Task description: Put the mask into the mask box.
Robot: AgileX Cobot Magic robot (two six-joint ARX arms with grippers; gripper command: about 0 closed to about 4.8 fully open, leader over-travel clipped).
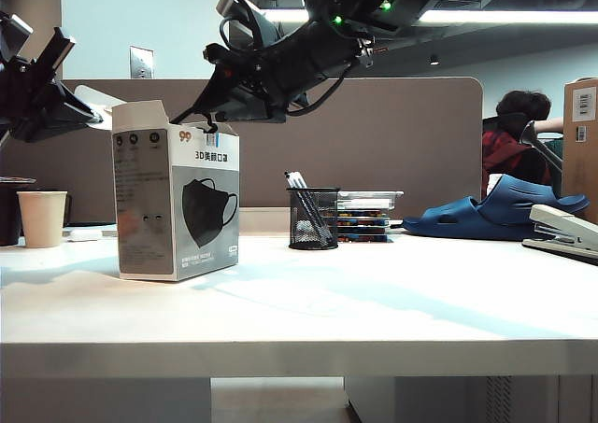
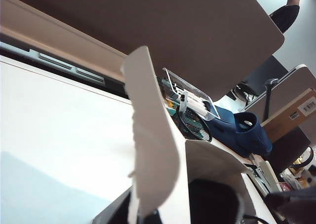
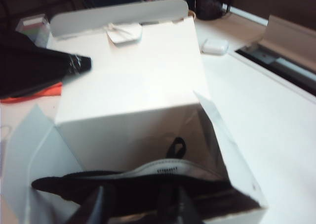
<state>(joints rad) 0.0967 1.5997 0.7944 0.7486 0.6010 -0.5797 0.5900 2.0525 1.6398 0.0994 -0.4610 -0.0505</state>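
The mask box (image 1: 177,204) stands upright at the left of the table, white and grey with a printed black mask picture, top flaps open. My left gripper (image 1: 86,113) is at its far-side top flap (image 2: 153,150) and is shut on it, holding it back. My right gripper (image 1: 201,117) reaches across from above to the box's open top. In the right wrist view the black mask (image 3: 64,184) lies in the box's opening (image 3: 133,100), with a white inner edge and one ear loop showing. My right gripper (image 3: 140,206) is over it, its fingers (image 3: 98,204) standing apart.
A paper cup (image 1: 42,218) stands left of the box. A mesh pen holder (image 1: 313,219) and a clear plastic case (image 1: 366,216) sit mid-table. At the right are a blue slipper (image 1: 495,213), a stapler (image 1: 565,232) and a brown carton (image 1: 581,143). A partition (image 1: 392,143) runs behind.
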